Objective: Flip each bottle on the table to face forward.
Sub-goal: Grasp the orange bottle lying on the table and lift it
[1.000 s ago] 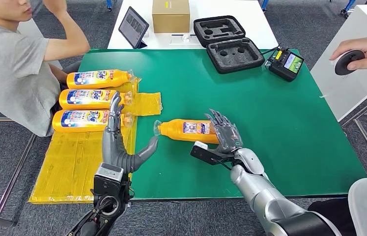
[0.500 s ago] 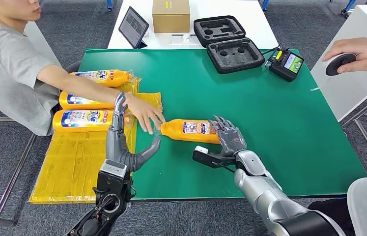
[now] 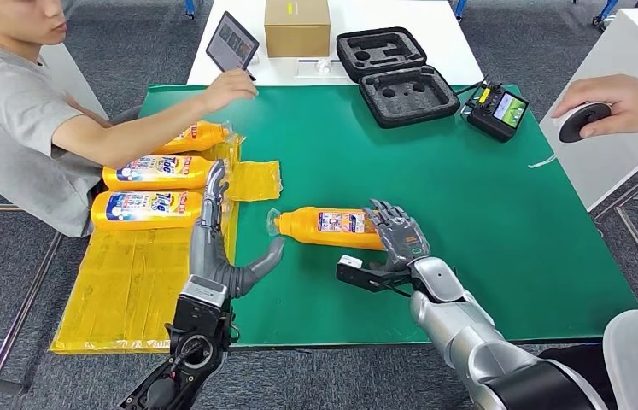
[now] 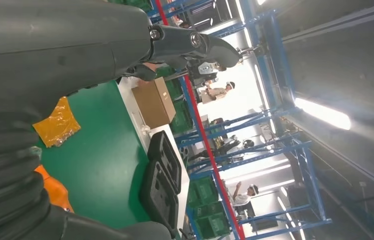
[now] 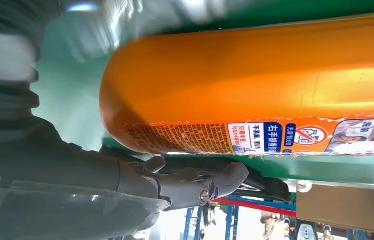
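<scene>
the bottle (image 3: pixel 330 225) to be turned lies on its side at the centre of the green worktop (image 3: pixel 486 213), cap toward frame left, its small-print back label facing up, so it is judged not yet flipped. the right hand (image 3: pixel 396 237) rests at the bottle's base end with its fingers (image 3: pixel 386 219) spread and laid over the orange body; whether they grip it or only touch it cannot be told, and the right wrist view places the base close against the palm. the left hand (image 3: pixel 221 243) stands on edge at lower centre-left, fingers wide, holding nothing, thumb just beside the cap, likely placed to stop the bottle rolling. three finished bottles (image 3: pixel 155 172) lie label-up on the yellow sheet (image 3: pixel 127 290) at left, where a person's arm (image 3: pixel 140 132) reaches across
</scene>
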Robot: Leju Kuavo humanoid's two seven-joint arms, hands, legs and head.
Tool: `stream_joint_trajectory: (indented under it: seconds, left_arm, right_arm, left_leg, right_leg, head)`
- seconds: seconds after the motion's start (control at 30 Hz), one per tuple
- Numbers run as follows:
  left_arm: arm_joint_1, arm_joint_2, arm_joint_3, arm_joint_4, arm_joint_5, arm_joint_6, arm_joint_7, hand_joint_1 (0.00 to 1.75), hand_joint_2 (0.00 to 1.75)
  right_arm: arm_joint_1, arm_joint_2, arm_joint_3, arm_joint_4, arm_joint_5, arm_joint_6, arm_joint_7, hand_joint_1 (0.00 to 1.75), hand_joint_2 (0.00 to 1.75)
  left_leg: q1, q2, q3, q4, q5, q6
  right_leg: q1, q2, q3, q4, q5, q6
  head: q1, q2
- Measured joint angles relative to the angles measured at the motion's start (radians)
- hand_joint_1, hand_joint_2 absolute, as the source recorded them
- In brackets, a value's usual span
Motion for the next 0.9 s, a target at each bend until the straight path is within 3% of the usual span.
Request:
stream_joint_trajectory:
  seconds: [0.3,0.63,0.9]
  left_arm:
    - [-0.004,-0.008,0.0,0.014,0.0,0.001,0.0,0.0,1.75]
    - [-0.005,-0.012,0.0,0.015,0.0,0.014,0.0,0.0,1.75]
    - [-0.011,-0.012,0.0,0.018,0.0,0.018,0.0,0.0,1.75]
  right_arm:
    - [-0.002,0.006,0.006,0.004,-0.02,0.006,-0.019,0.0,1.75]
    - [-0.011,0.02,-0.037,0.009,-0.142,0.094,-0.069,0.0,1.75]
    - [-0.026,0.023,-0.064,0.017,-0.156,0.118,-0.068,0.0,1.75]
  left_leg:
    - [0.0,0.0,0.0,0.0,0.0,0.0]
    - [0.0,0.0,0.0,0.0,0.0,0.0]
    - [0.0,0.0,0.0,0.0,0.0,0.0]
  right_leg:
    - [0.0,0.0,0.0,0.0,0.0,0.0]
    - [0.0,0.0,0.0,0.0,0.0,0.0]
    - [0.0,0.0,0.0,0.0,0.0,0.0]
  head:
    - [0.0,0.0]
    - [0.0,0.0]
    - [0.0,0.0]
